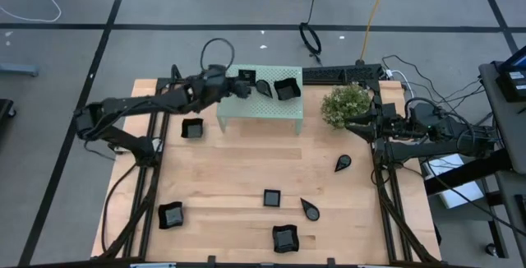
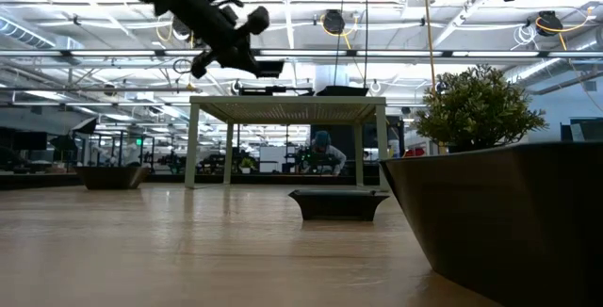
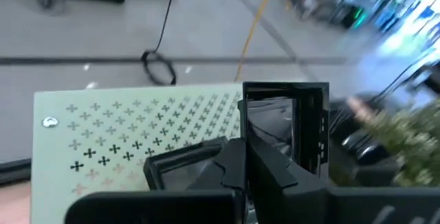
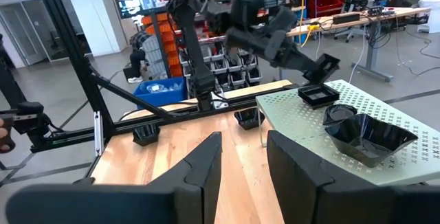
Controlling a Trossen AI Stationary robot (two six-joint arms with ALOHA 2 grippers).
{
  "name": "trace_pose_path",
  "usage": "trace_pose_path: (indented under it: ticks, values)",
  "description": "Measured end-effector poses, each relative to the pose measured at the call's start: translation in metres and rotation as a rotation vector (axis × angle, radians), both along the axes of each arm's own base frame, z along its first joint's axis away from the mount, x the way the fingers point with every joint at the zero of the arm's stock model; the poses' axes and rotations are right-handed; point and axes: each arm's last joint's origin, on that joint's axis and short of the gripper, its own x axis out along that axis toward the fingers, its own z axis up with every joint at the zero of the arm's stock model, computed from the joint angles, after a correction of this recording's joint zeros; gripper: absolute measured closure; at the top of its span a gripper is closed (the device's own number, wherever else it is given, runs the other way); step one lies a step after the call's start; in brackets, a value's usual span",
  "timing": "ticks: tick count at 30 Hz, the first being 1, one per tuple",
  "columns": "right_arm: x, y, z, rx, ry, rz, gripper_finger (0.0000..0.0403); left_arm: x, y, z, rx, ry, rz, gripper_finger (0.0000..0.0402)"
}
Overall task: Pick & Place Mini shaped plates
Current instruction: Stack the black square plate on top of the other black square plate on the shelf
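Reaching over the mint-green stand, the left gripper holds a small square plate, fingers shut. Two more plates crowd the stand top beside it. The right gripper waits near the plant, fingers parted.

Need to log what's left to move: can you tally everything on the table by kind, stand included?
Square black plates: 6
Teardrop black plates: 3
Mint-green stand: 1
Plant: 1
Total: 11, with 2 of the plates already on the stand.
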Motion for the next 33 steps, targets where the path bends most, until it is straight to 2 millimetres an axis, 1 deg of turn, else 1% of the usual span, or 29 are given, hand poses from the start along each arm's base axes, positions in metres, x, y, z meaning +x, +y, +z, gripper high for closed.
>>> trace_pose_path:
  ticks: [3,5,9,14,18,33]
  values:
    - [0.000,0.000,0.000,0.000,0.000,0.000,0.0298,0.005,0.007,0.008,-0.063,0.099,0.002,0.0393]
    - [0.000,0.000,0.000,0.000,0.000,0.000,0.0298,0.008,0.009,0.016,-0.096,0.133,0.003,0.0393]
    - [0.000,0.000,0.000,0.000,0.000,0.000,0.0298,0.007,0.008,0.026,-0.172,0.118,0.044,0.0393]
    - [0.000,0.000,0.000,0.000,0.000,0.000,0.0298,0.003,0.008,0.022,-0.265,0.086,0.113,0.0392]
    - [0.000,0.000,0.000,0.000,0.000,0.000,0.0298,0.000,0.010,0.018,-0.309,0.102,0.150,0.0392]
    - [0.000,0.000,0.000,0.000,0.000,0.000,0.0298,-0.001,0.010,0.017,-0.325,0.096,0.154,0.0392]
